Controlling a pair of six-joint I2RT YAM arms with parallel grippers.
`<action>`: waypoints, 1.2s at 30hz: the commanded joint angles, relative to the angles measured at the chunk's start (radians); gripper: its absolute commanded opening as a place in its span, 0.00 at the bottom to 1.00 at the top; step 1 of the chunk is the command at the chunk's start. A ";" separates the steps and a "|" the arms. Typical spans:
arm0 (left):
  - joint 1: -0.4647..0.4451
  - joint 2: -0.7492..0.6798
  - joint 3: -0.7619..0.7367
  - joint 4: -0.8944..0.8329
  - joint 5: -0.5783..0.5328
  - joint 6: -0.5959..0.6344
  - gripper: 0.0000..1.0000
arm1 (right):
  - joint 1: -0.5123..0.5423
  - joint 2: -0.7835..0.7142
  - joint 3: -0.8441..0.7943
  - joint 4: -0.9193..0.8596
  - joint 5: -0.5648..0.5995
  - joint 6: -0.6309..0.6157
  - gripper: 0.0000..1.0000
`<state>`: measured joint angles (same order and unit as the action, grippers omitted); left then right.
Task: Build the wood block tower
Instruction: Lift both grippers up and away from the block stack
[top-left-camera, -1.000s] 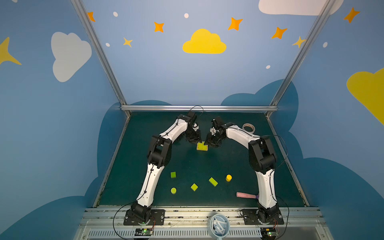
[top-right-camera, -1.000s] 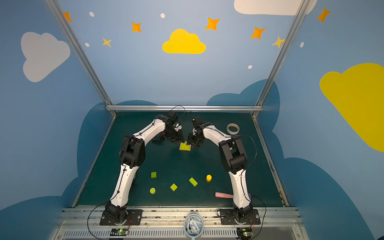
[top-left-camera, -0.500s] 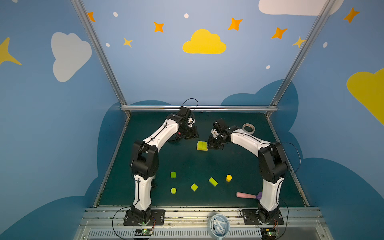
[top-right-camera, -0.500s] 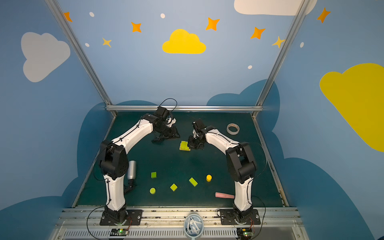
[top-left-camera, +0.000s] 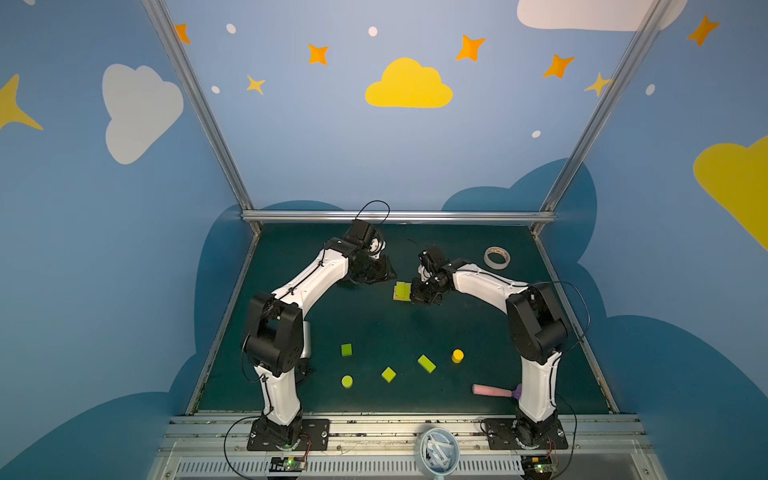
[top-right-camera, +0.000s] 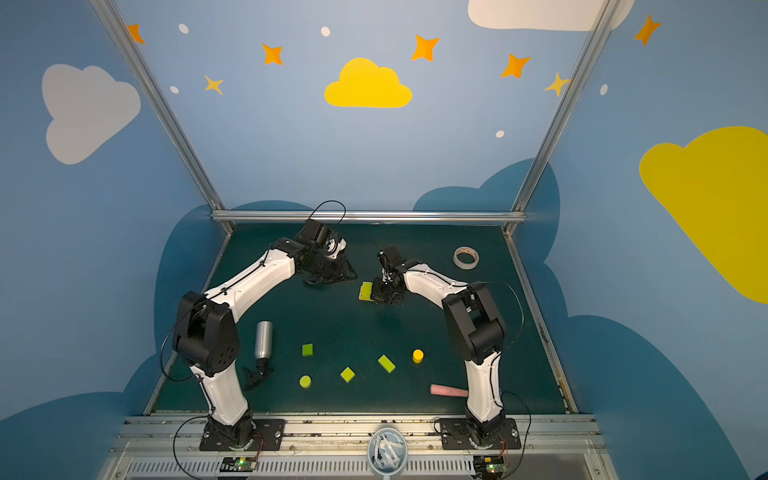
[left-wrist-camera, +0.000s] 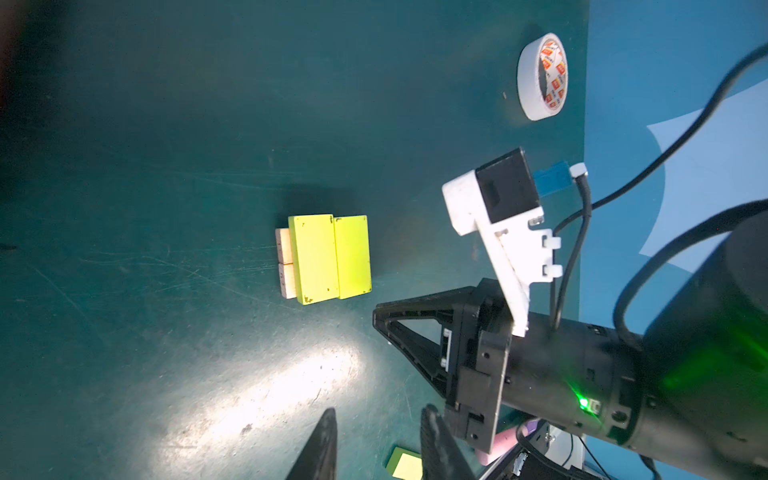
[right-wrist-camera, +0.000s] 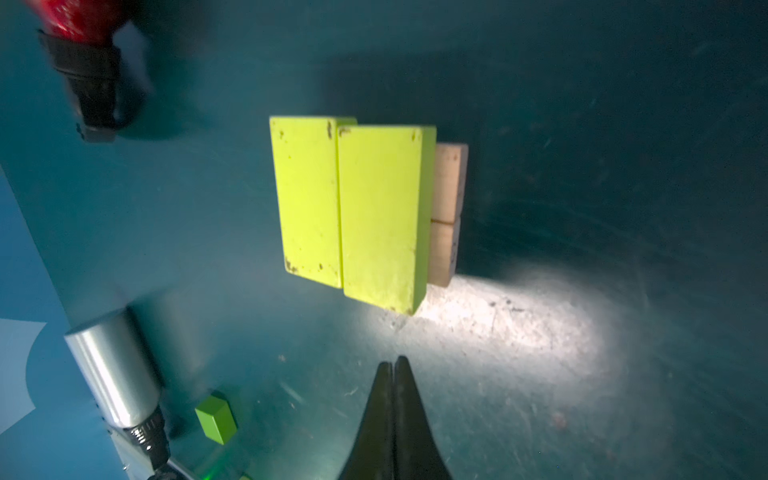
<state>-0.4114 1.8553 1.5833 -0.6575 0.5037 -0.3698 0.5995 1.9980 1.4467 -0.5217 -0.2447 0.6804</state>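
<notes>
Your left gripper (left-wrist-camera: 379, 415) is backing off open, your right gripper (right-wrist-camera: 392, 365) sitting closed beside lime-green wooden bars (right-wrist-camera: 374, 216) lying crosswise on tan wooden bars (right-wrist-camera: 448, 199), presumably for stability.

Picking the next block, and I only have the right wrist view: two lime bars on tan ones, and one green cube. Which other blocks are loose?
Observer: In both top views, five blocks lie loose in front of the stack: a green cube, a lime cylinder, a lime cube, a lime bar and a yellow cylinder.
Operator: Is the left tool carrying anything?
Observer: No. The left wrist view shows the left tool open, with nothing between its jaws.
Operator: Is there any clutter beyond the stack?
Observer: A white tape roll lies toward the back right, apart from the stack.
</notes>
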 joint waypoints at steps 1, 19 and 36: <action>0.002 -0.025 -0.006 0.014 0.010 -0.004 0.35 | 0.004 0.029 -0.003 0.028 0.011 0.017 0.00; 0.003 -0.021 -0.006 0.013 0.015 -0.003 0.35 | 0.011 0.054 0.031 0.021 0.031 0.020 0.00; 0.002 -0.020 -0.007 0.010 0.020 -0.003 0.35 | 0.008 0.065 0.047 0.017 0.033 0.020 0.00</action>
<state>-0.4114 1.8553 1.5833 -0.6456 0.5114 -0.3756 0.6060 2.0480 1.4681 -0.4953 -0.2241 0.6994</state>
